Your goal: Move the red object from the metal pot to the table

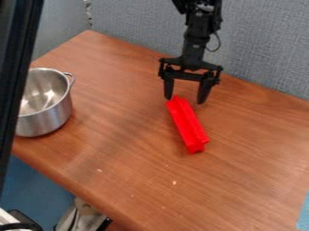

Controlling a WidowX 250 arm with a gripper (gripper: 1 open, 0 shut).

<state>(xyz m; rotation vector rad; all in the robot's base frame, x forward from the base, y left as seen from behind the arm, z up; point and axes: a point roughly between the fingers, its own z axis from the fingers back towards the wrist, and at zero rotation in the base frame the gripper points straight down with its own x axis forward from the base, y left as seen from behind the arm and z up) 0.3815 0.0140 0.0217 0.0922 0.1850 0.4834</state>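
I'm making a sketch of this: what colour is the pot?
Shiny silver, seen best in the current camera view.

No text, label, brand, number or sign can be read anywhere in the view.
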